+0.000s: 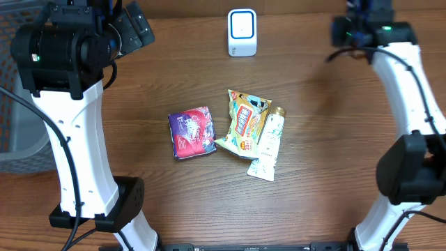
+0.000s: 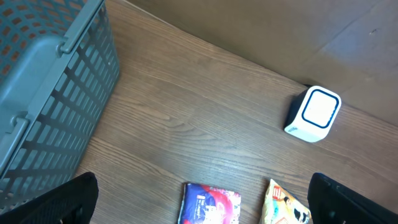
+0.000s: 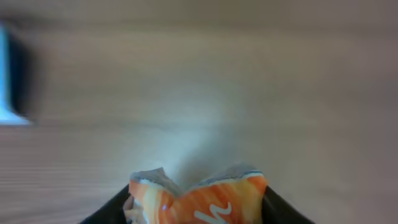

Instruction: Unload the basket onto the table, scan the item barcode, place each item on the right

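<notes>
left gripper (image 2: 202, 186) wide open, empty; basket (image 2: 50, 93) close on its left, wall is snag edge. purple packet (image 1: 193, 132), yellow bag (image 1: 245, 122), tube (image 1: 268, 146) lie below, between both grippers, well clear. scanner (image 3: 9, 74) ahead-left of right gripper (image 3: 196, 208), bare bench (image 3: 205, 93) between. right gripper clamps orange packet (image 3: 205, 193); risk: crinkly film slips from pinch, or barcode, not visible, faces away from scanner, so no read.
</notes>
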Controlling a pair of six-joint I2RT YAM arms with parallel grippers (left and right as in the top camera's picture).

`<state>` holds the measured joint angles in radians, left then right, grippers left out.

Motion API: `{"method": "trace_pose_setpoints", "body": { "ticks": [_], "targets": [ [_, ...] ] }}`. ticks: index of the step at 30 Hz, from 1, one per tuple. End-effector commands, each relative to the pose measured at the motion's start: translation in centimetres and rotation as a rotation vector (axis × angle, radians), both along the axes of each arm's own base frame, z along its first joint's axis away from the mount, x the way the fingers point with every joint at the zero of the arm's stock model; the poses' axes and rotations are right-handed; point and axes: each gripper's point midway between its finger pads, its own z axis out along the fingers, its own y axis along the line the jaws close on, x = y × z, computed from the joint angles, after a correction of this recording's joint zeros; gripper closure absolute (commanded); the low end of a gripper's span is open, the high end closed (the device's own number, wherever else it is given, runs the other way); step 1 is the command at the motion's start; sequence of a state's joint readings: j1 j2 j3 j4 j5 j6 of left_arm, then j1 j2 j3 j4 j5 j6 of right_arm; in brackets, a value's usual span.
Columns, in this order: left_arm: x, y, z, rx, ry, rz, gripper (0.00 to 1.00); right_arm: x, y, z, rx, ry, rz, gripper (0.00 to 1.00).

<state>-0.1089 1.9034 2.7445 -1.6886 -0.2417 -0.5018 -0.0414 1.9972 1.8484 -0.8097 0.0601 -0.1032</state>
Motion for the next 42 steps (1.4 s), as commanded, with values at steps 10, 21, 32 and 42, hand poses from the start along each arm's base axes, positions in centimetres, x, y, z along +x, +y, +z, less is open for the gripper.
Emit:
{"method": "trace_pose_setpoints", "body": {
  "ticks": [10, 21, 32, 42],
  "targets": [
    [0.2, 0.0, -0.3, -0.004, 0.007, 0.000, 0.00, -8.5, -24.0, -8.6, 0.051, 0.183, -0.565, 0.37],
    [0.2, 0.0, -0.3, -0.004, 0.007, 0.000, 0.00, -11.6, -28.4, -12.0, 0.357, 0.153, -0.604, 0.00],
    [0.2, 0.0, -0.3, -0.004, 0.007, 0.000, 0.00, -8.7, -22.2, 3.1, 0.550, -0.098, -0.446, 0.00],
    [0.2, 0.0, -0.3, -0.004, 0.007, 0.000, 0.00, -8.7, -1.7, 8.0, 0.753, 0.070, -0.049, 0.00]
  ]
}}
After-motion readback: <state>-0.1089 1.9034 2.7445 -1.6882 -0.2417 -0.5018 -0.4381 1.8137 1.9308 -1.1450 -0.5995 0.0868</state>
